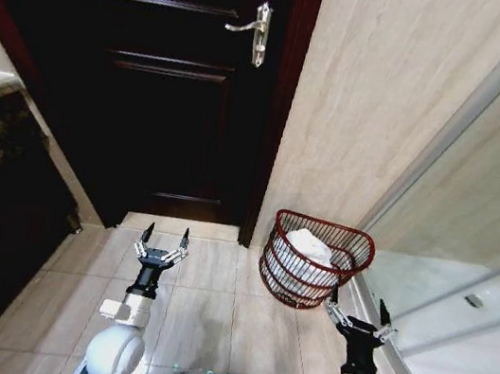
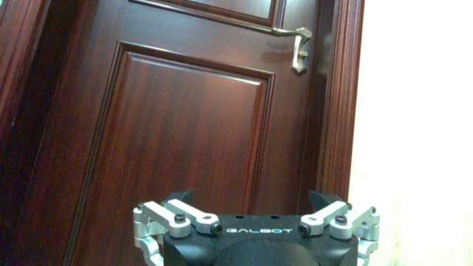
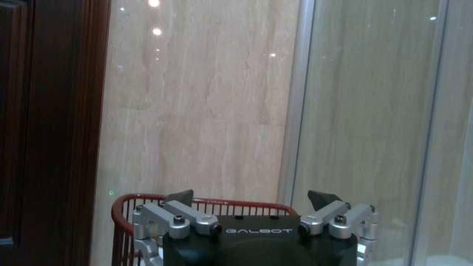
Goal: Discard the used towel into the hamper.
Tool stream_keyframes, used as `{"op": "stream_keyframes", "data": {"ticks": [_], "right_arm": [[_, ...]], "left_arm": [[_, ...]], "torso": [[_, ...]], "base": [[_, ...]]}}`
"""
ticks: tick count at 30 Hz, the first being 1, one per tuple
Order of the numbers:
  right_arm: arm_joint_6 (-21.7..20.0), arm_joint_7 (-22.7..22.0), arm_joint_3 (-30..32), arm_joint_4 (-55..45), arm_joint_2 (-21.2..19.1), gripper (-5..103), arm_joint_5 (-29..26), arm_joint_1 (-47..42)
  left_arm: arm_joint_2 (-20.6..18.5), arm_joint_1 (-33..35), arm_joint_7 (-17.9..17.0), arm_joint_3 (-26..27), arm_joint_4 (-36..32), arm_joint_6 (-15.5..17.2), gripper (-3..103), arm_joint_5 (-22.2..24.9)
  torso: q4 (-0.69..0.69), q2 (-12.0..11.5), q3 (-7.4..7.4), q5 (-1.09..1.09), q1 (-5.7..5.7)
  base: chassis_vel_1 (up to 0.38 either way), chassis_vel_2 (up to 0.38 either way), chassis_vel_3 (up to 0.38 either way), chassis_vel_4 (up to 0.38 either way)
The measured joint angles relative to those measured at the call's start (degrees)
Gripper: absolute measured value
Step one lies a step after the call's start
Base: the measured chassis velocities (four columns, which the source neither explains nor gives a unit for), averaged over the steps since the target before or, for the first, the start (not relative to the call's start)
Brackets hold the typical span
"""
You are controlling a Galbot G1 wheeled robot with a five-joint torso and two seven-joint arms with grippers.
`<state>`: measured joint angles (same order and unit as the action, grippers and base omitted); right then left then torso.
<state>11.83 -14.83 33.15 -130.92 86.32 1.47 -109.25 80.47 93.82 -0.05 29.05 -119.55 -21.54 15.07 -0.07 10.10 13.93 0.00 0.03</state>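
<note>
Hamper: small round dark reddish-brown basket of open wire bars, wider at the rim, standing on the floor against the beige wall, right of the door and beside the glass shower screen.
Towel: crumpled white cloth lying inside the hamper.
Left gripper: black and silver claw, fingers spread and holding nothing, low over the pale tiled floor, facing the dark wooden door with its silver lever handle.
Right gripper: matching claw, fingers spread and holding nothing, just near of the hamper, a little to its right, apart from the rim.
</note>
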Motion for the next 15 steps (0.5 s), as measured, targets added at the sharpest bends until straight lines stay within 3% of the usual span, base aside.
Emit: {"op": "stream_keyframes", "data": {"ticks": [15], "right_arm": [[1.0, 0.0, -0.1, 0.8, 0.0, 100, 0.1, -0.2]], "left_arm": [[-0.2, 0.2, 0.1, 0.1, 0.2, -0.4, 100, -0.1]], "torso": [[0.01, -1.9, -1.64, 0.00, -0.01]], "base": [[0.000, 0.000, 0.000, 0.000]]}}
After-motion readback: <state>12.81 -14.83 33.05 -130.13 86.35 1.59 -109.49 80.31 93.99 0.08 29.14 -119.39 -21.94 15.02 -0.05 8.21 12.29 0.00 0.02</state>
